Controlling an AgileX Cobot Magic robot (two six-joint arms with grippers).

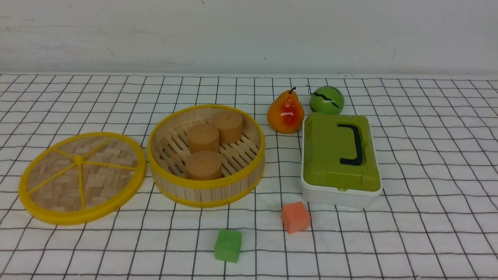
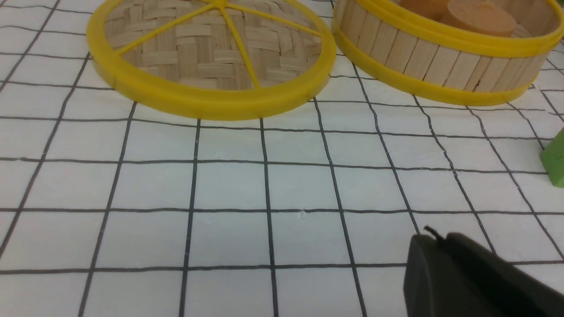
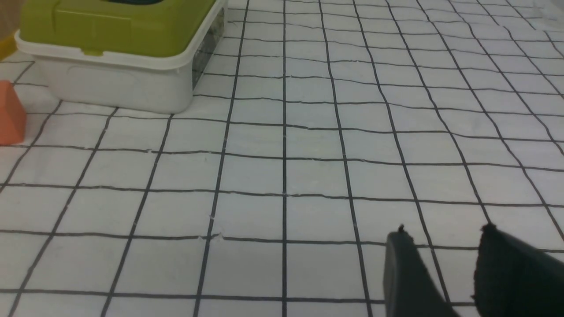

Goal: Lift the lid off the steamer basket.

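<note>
Gridded cloth, lid flat beside steamer basket, my front view lacks both grippers, left gripper fingers together, empty, right gripper slightly parted, empty.

A: Is any text, label, brand or number legible on the olive-green plastic box lid with the black handle?

B: None; its surface is unmarked, and no other object shown carries readable signs.

Left pincer hangs low with fingers together and empty; right pincer hangs low, fingers slightly parted.
</note>
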